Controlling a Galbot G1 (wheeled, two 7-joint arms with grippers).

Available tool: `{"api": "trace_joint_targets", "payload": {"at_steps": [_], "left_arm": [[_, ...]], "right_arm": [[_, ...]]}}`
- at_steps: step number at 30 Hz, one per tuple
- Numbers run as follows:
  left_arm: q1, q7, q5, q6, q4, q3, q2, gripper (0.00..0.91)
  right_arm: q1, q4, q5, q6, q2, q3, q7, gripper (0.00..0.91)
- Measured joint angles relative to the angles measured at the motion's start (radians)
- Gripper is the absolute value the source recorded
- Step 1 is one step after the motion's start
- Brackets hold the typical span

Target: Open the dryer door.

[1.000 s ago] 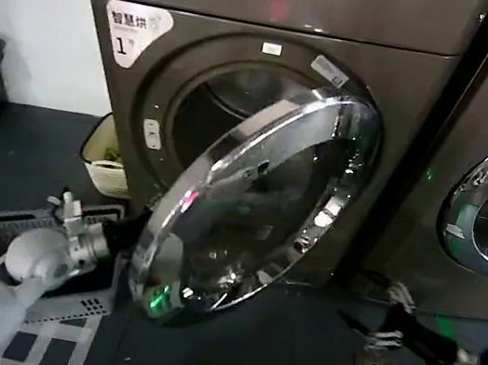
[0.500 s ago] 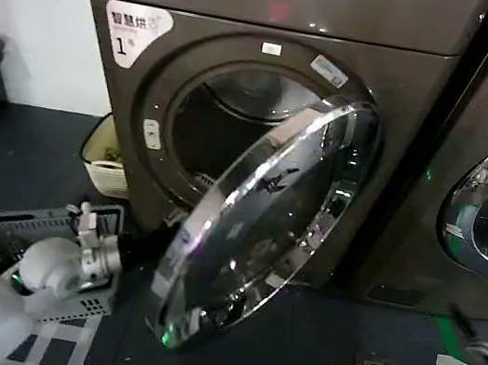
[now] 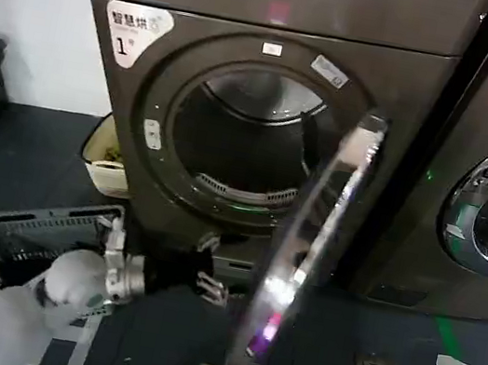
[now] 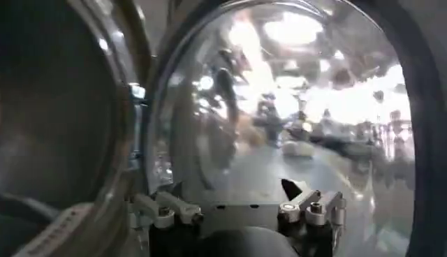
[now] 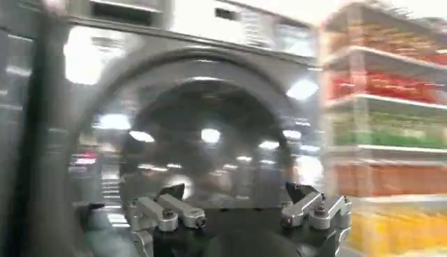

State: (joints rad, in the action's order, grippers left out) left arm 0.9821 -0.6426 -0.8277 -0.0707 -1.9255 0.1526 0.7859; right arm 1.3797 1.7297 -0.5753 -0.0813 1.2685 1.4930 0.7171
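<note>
Swinging state: dryer door [image 3: 306, 260] stands edge-on to the head view, hinged at the right of the drum opening [image 3: 247, 140], well clear of it.
Left gripper [image 3: 207, 285]: low, just left of the door's lower edge; fingers [image 4: 171, 207] apart with nothing between them, in the wrist view their tips just short of the curved glass.
Right gripper [image 5: 237, 206]: fingers spread, nothing held, facing a round glass door.
Handling (judged): stiff, fairly heavy, turns on its hinge only; chrome rim and glass bowl look slick, so a push on the inner face or a hook behind the rim edge should serve better than a pinch.
Fragility (judged): glass, avoid hard knocks with the fingertips.
Hidden: hinge not visible; door's bottom is cut off at the head view's lower edge.
Unclear: whether the left fingertips touch the door; which machine's door the right wrist faces.
</note>
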Motion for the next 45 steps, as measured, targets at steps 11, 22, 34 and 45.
{"api": "trace_joint_targets", "payload": {"at_steps": [11,22,34,45], "left_arm": [[-0.093,0.004,0.003,0.016,-0.018,-0.185,0.002,0.907],[-0.250,0.009,-0.001,0.027,0.020,-0.382,0.060,0.907],[-0.397,0.028,0.005,0.027,0.085,-0.575,0.163,0.907],[-0.496,0.066,0.024,0.044,0.171,-0.678,0.279,0.907]], "right_arm": [[0.047,-0.012,-0.022,0.122,-0.076,0.162,-0.379,0.907],[0.106,-0.043,0.013,0.201,-0.161,0.329,-0.580,0.907],[0.180,-0.062,0.103,0.277,-0.181,0.455,-0.676,0.907],[0.223,-0.088,0.096,0.283,-0.204,0.533,-0.705,0.907]]}}
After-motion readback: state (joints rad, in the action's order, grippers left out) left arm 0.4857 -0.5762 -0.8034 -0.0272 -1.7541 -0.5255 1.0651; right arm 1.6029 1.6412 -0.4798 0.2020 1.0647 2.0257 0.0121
